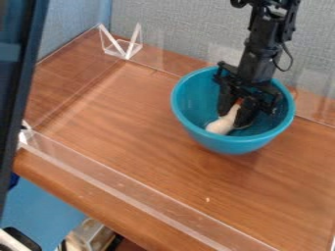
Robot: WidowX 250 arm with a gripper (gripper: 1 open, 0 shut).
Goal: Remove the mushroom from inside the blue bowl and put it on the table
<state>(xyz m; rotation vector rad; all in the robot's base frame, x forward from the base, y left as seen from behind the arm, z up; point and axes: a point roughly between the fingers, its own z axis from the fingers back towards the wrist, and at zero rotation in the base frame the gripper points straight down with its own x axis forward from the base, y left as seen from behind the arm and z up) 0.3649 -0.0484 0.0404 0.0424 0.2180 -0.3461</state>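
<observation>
Reaching down into blue bowl [202, 134], end effector [237, 95] was at mushroom [225, 120]; fingers partly covered cap, so firm grasp or not, I could not tell; mushroom lay inside bowl, pale stem toward lower left; bowl stood on counter [144, 147].

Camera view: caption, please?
The tool reaches into the turquoise-blue bowl, over the toy mushroom, on the wood-grain table.
</observation>
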